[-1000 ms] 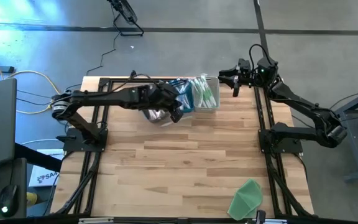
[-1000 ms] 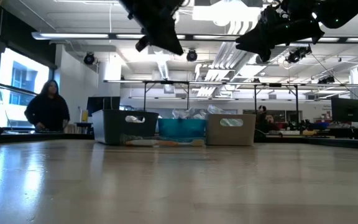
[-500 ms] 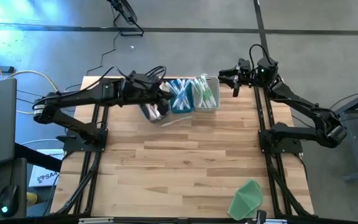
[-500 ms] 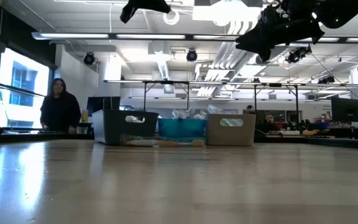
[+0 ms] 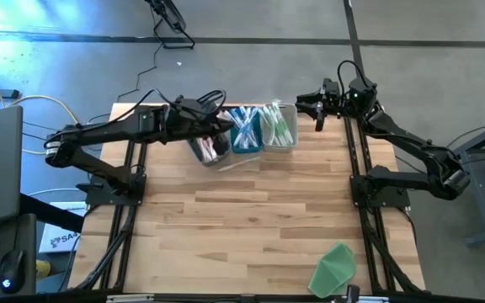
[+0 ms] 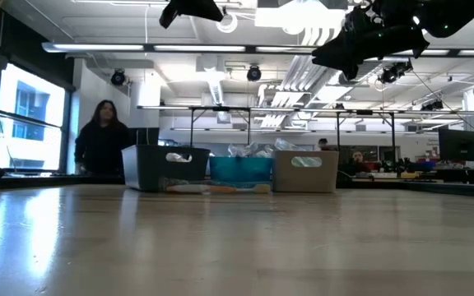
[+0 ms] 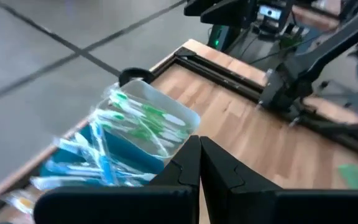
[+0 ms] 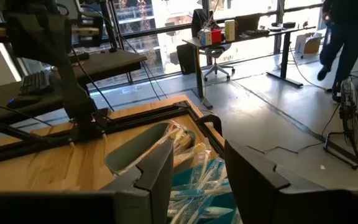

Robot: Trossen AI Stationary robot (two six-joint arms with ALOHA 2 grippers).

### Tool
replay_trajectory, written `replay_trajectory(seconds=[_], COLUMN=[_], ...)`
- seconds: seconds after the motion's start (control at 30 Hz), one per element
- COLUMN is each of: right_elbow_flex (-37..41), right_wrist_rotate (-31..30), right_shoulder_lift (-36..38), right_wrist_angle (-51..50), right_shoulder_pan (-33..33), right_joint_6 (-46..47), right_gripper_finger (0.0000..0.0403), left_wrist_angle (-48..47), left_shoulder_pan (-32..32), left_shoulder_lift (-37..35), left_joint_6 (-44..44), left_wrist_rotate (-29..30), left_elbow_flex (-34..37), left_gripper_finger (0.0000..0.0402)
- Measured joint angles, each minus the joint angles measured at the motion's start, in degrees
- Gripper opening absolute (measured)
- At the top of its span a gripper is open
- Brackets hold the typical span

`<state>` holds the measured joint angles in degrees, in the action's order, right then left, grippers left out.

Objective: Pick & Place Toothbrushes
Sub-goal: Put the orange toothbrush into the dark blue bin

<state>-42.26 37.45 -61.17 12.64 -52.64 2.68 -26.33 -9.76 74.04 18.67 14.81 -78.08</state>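
Three bins sit in a row at the far edge of the table (image 5: 251, 210): a dark bin (image 5: 206, 149), a blue bin (image 5: 244, 135) and a clear bin (image 5: 279, 128), touching side by side. The toothbrushes (image 5: 247, 128) stand sorted inside them: pink/orange in the dark bin, light blue in the blue one, green in the clear one (one more lies on the table just in front of the bins). Left gripper (image 5: 222, 126) hangs above the dark bin's far rim, fingers (image 7: 188, 168) pressed together, nothing between them; the toothbrushes lie below and just beside it toward the blue bin. Right gripper (image 5: 313, 108) hovers off the clear bin's outer side, near but apart, jaws parted and empty. A green sheet (image 5: 333, 267) lies at the near right corner of the table, well apart from everything.
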Motion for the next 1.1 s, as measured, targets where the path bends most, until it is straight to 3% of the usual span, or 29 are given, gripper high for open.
replay_trajectory(seconds=[0.17,0.33,0.6,0.77,1.0,1.1], right_elbow_flex=[0.0,0.0,0.0,0.0,-3.0,-7.1], right_wrist_rotate=[0.0,-1.5,-18.2,-22.8,-31.7,-34.2], right_shoulder_lift=[0.0,-0.1,-0.2,-0.3,-5.6,-9.8], right_wrist_angle=[0.0,0.4,7.0,7.3,6.6,1.5], right_shoulder_pan=[0.6,4.8,14.7,20.9,30.4,33.4], right_joint_6=[-1.8,-6.0,-5.7,-8.1,-13.2,-15.4], right_gripper_finger=[0.0136,0.0136,0.0136,0.0136,0.0136,0.0136], left_wrist_angle=[-0.6,0.6,9.8,9.6,6.6,4.5], left_shoulder_pan=[0.0,-0.1,0.0,0.0,0.0,0.0], left_shoulder_lift=[-1.5,-8.9,-28.6,-41.5,-54.3,-57.3], left_joint_6=[-6.2,-7.9,-14.9,-15.2,-13.7,-13.0], left_wrist_rotate=[5.3,8.0,0.7,0.5,0.7,0.8], left_elbow_flex=[1.3,8.8,26.2,34.5,39.4,39.4], left_gripper_finger=[0.0,0.0,0.0,0.0,0.0,0.0])
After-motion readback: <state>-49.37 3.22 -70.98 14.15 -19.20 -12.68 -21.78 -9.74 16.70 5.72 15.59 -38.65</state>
